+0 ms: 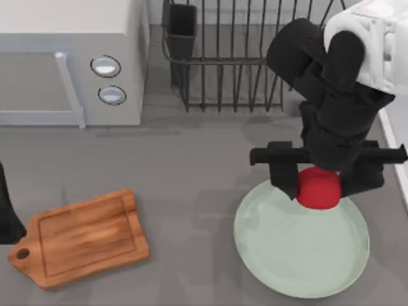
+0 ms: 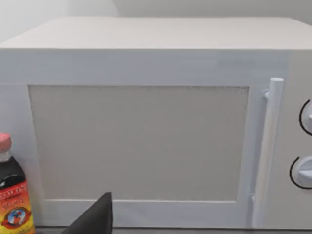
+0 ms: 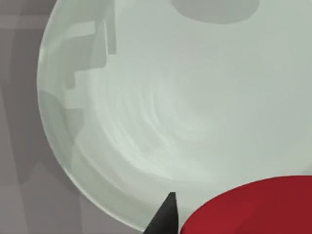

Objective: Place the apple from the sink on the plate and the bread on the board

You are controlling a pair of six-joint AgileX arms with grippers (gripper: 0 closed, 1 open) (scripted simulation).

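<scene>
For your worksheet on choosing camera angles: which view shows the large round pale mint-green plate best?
The top view: the large round pale mint-green plate is seen nearly whole there, with the small red apple in the right hand over its far rim. The right wrist view gives a close partial look at its glossy surface. The left wrist view faces the white microwave.

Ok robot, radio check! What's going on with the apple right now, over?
Right gripper shut on the apple, above the plate's far rim. Left arm parked at the table's left edge. Board bare. Nothing in the way.

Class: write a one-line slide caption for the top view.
Right gripper holds the apple over the plate; board lies bare.
</scene>
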